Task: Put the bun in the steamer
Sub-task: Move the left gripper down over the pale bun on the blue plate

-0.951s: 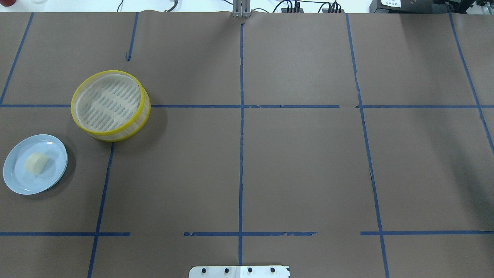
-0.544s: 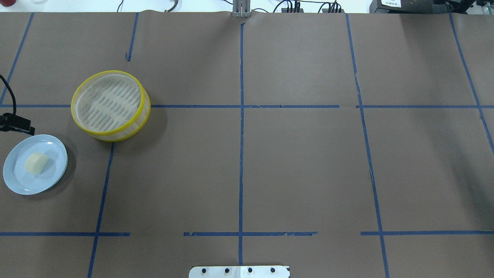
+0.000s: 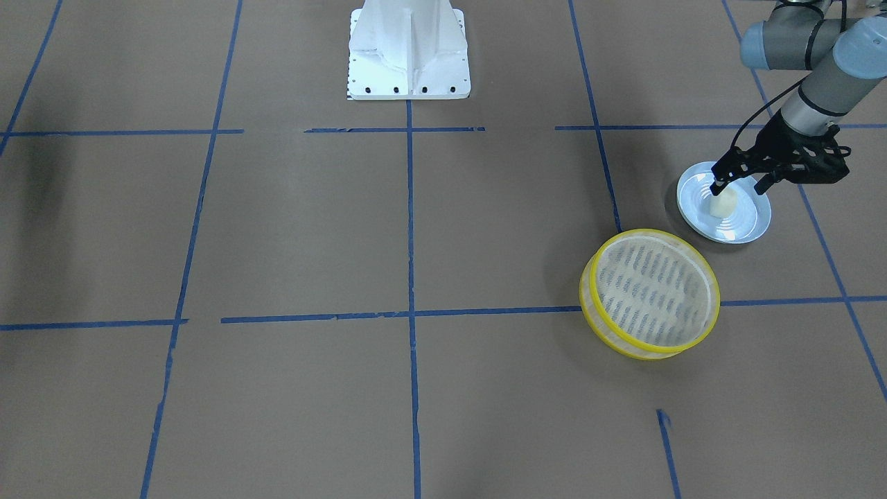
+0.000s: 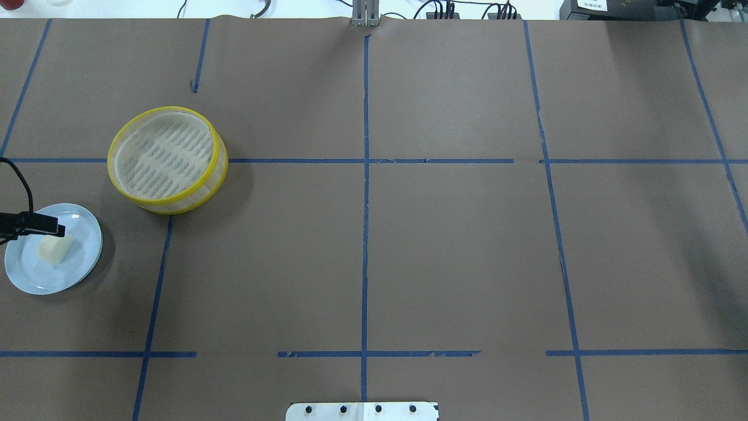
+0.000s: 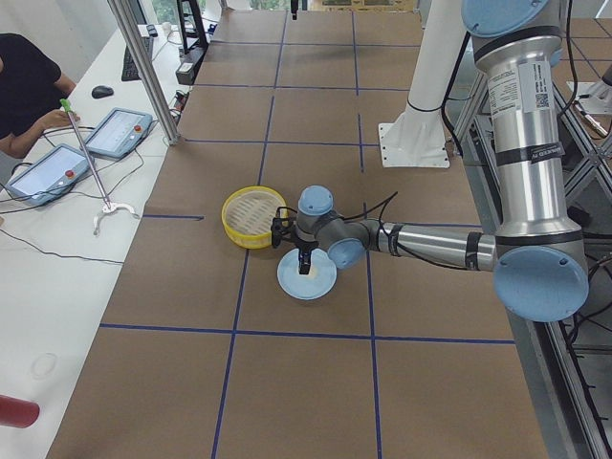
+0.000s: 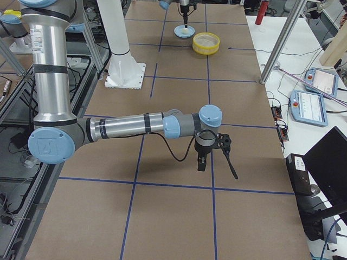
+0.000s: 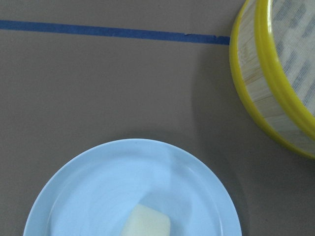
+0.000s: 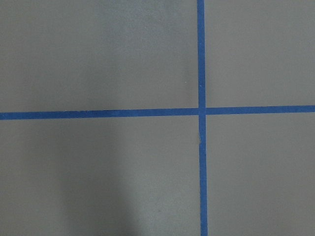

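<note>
A little white bun (image 4: 55, 248) sits on a pale blue plate (image 4: 26, 275). The plate rests on a brown surface (image 4: 444, 245) marked with blue tape lines (image 4: 364, 175). The round yellow steamer (image 4: 168, 158) stands near the plate but does not touch it. I can see its slotted floor through the open top. The left gripper (image 3: 741, 183) hangs right over the plate, and its jaws are spread apart. One black tip is just above the bun, and I cannot tell if it touches. The camera on that wrist looks down at the plate, a bit of the bun and the side of the steamer. The right gripper (image 6: 209, 157) is far off at the other end of the surface. It points down, and its wrist camera sees a blue tape cross (image 8: 201, 110). I cannot tell if its jaws are spread or pressed together.
</note>
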`<state>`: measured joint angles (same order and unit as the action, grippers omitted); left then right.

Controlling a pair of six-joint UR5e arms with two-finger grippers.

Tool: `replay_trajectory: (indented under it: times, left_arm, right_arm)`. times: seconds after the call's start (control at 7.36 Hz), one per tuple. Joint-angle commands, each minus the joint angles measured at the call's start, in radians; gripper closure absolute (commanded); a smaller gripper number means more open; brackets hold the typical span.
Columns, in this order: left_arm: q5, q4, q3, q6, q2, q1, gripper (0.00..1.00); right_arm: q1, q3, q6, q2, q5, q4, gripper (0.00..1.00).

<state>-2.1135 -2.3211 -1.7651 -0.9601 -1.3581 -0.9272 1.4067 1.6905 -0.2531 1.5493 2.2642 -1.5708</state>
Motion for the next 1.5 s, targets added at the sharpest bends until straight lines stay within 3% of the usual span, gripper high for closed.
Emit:
replay_trajectory:
  times: [0.0,0.41,1.09,1.36]
  left_arm:
    - [0.007,-0.011,0.01,-0.002,0.016,0.014,0.0]
    - [0.047,-0.003,0.027,-0.002,0.004,0.091,0.0]
    - [0.052,-0.001,0.073,0.023,-0.027,0.094,0.02]
    - [0.05,-0.001,0.076,0.035,-0.032,0.093,0.18]
  right_arm:
    - [0.0,0.0,0.0,0.0,0.0,0.0,0.0]
    - [0.0,0.0,0.0,0.0,0.0,0.0,0.0]
    - [0.0,0.0,0.0,0.0,0.0,0.0,0.0]
    - [0.0,0.0,0.0,0.0,0.0,0.0,0.0]
